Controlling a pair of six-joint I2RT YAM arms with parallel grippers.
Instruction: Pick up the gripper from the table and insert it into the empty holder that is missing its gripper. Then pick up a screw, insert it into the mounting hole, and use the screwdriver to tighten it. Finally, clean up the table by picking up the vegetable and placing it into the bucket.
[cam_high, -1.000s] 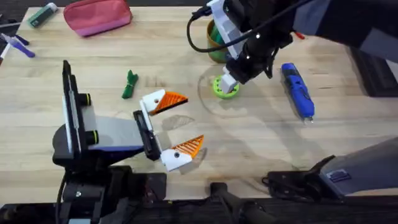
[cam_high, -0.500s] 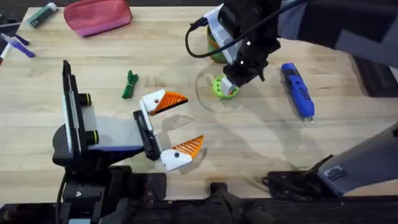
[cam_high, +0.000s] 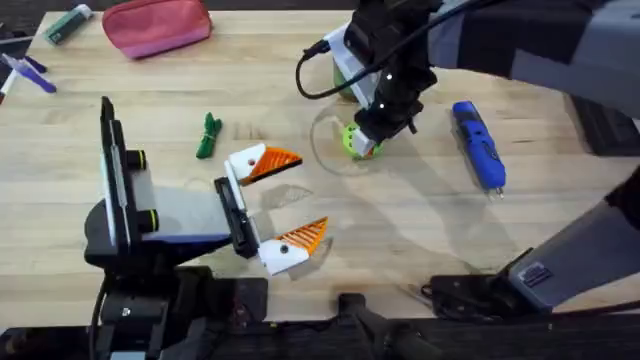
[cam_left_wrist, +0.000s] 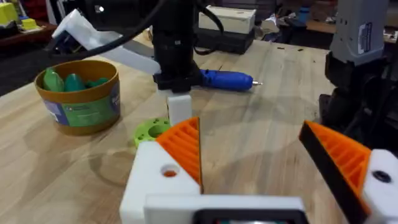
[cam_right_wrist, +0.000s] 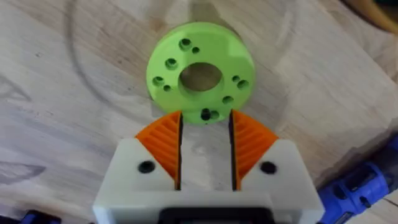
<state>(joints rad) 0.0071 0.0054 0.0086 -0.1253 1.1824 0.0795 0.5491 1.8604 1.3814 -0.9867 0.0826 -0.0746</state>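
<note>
1. Right gripper (cam_right_wrist: 205, 146): jaws parted narrowly, empty, at the rim of the lime-green disc (cam_right_wrist: 200, 76) on the tabletop (cam_high: 420, 230).
2. Left gripper (cam_high: 285, 205): jaws spread wide, grasping nothing, both orange pads fitted.
3. Screwdriver (cam_high: 478, 145): lying just beside the right arm.
4. Vegetable (cam_high: 208, 135): loose, well apart from the bucket (cam_left_wrist: 79, 96).
5. Risk: closing here is aimed at the black screw in the disc, a task item; the thin screw may slip or skid.

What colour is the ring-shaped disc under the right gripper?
Lime green disc, best seen in the right wrist view.
</note>
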